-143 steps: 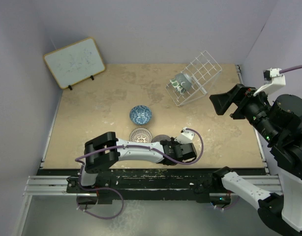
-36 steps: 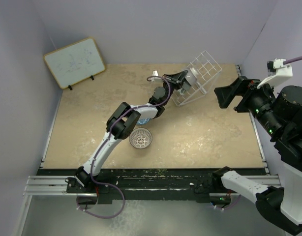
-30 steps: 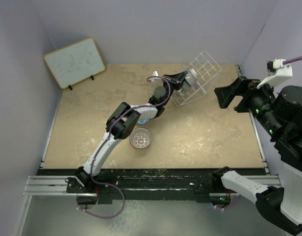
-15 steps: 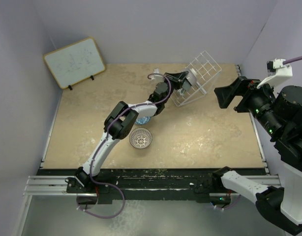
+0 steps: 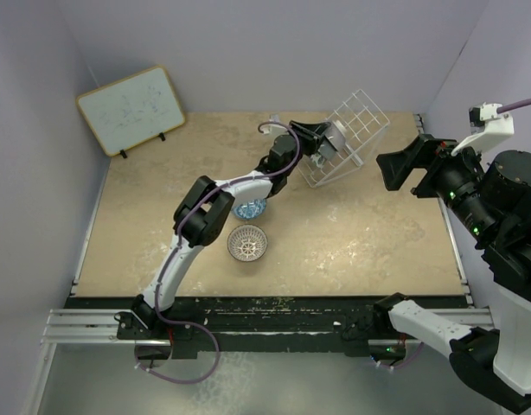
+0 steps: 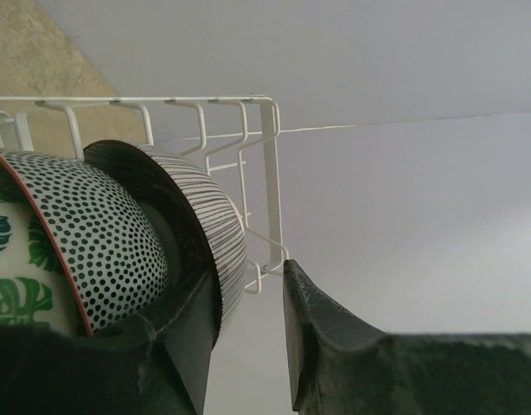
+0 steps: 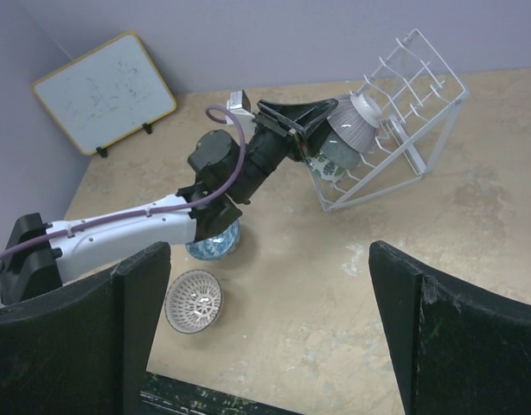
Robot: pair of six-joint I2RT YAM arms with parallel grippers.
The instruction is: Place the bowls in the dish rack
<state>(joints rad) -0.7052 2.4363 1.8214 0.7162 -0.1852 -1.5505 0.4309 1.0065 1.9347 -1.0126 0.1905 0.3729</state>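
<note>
Left tool [image 6: 246, 290] narrowly parted beside striped bowl [image 6: 201, 216] on edge in dish rack [image 6: 270, 173], mouth toward dotted bowl [image 6: 101, 242]

The dish rack [image 5: 359, 128] is white, with a grey-striped bowl [image 6: 205, 226] and green-leaf bowl [image 6: 10, 259].

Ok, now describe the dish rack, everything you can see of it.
The dish rack is a white wire grid with square openings on a slanted frame. It stands at the far right of the table, its open side facing the left arm. Two bowls stand on edge inside: a green-leaf bowl, dotted outside, and a striped bowl nested behind it. The left gripper sits open at the striped bowl's rim.
</note>
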